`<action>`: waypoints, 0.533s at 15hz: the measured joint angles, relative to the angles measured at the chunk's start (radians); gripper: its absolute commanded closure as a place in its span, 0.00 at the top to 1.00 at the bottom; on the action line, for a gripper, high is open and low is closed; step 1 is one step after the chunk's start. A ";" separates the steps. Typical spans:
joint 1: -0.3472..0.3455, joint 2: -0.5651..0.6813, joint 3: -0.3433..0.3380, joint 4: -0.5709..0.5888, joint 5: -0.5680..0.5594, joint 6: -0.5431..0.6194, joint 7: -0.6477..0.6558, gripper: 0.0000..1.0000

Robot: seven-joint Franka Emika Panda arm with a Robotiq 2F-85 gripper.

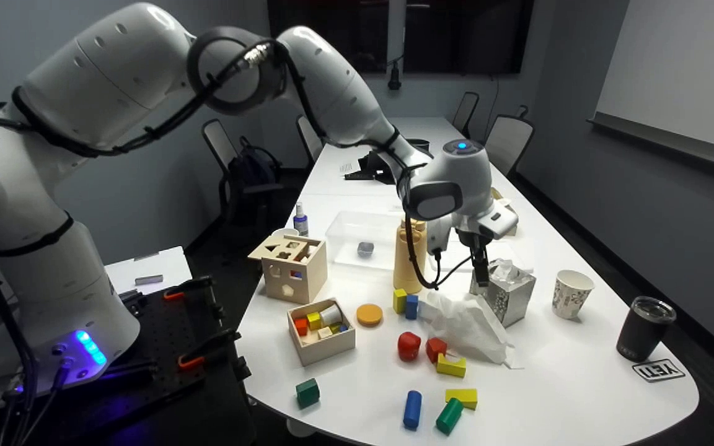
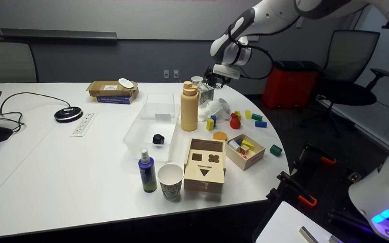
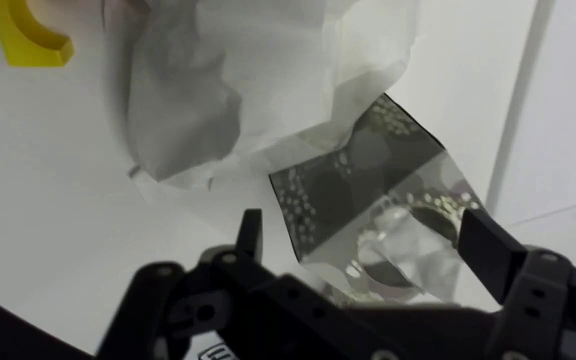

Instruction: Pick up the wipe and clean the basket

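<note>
A crumpled white wipe (image 1: 471, 331) lies on the table beside a silver tissue box (image 1: 517, 297). It also shows in an exterior view (image 2: 214, 109) and at the top of the wrist view (image 3: 268, 75). More tissue (image 3: 418, 250) sticks out of the box's oval opening. My gripper (image 3: 363, 227) is open above the tissue box, its fingers wide apart around the opening with nothing held. It is over the box in both exterior views (image 1: 481, 272) (image 2: 216, 79). The basket, a clear plastic bin (image 2: 133, 143), stands behind the bottle, with a small dark object (image 2: 158, 139) inside.
A tan bottle (image 1: 408, 260) stands upright between the bin and the wipe. A paper cup (image 1: 571, 294) and a black tumbler (image 1: 642, 331) stand past the tissue box. A wooden shape box (image 1: 295, 272), a small tray (image 1: 326, 353) and several coloured blocks (image 1: 451, 367) are nearby.
</note>
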 measured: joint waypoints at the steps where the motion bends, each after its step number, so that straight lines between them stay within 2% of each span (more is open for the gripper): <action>1: -0.003 0.057 -0.002 0.048 -0.003 -0.003 0.020 1.00; 5: -0.004 0.239 -0.022 0.211 -0.025 -0.021 0.099 1.00; 6: -0.004 0.275 -0.025 0.245 -0.029 -0.025 0.116 0.75; 7: -0.004 0.310 -0.029 0.278 -0.032 -0.027 0.131 0.74; 8: -0.004 0.340 -0.033 0.307 -0.034 -0.029 0.143 0.68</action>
